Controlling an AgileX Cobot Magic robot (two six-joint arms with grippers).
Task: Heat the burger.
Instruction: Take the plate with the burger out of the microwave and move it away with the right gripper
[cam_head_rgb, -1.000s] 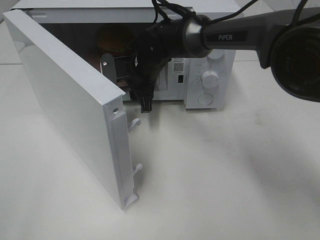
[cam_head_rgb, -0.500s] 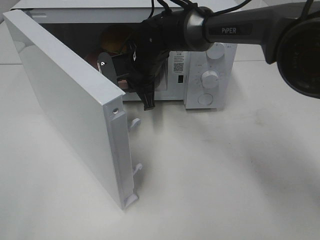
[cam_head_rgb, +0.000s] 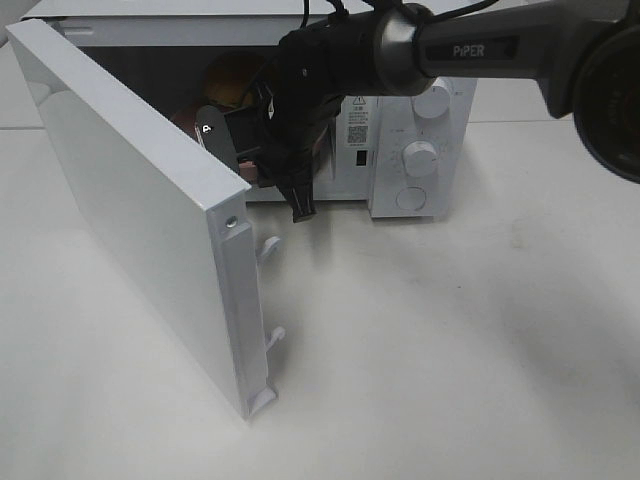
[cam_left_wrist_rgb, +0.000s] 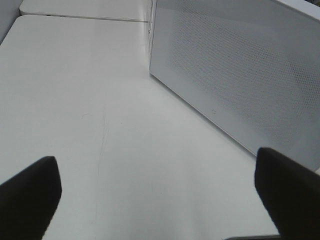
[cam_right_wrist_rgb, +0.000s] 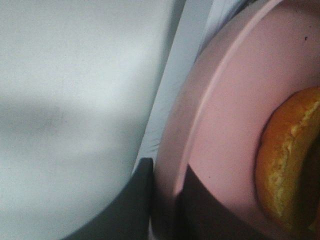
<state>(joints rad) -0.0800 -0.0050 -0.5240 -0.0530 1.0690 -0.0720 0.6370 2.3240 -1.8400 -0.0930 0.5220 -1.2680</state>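
My right end effector (cam_right_wrist_rgb: 162, 200) pinches the rim of the pink plate (cam_right_wrist_rgb: 225, 100) inside the microwave (cam_head_rgb: 420, 150); the burger (cam_head_rgb: 232, 80) sits on it, far back. A shallow rim grip could slip, tipping the burger. My left end effector (cam_left_wrist_rgb: 157, 190) is spread, idle.

Microwave (cam_head_rgb: 420, 160): white casing, dotted mesh panel on its door
Door (cam_head_rgb: 140, 210): white with a grey dotted panel
Plate (cam_right_wrist_rgb: 220, 110): pale pink
Burger (cam_right_wrist_rgb: 287, 155): golden-brown bun
Table (cam_head_rgb: 450, 350): white
Right arm (cam_head_rgb: 400, 55): black and grey
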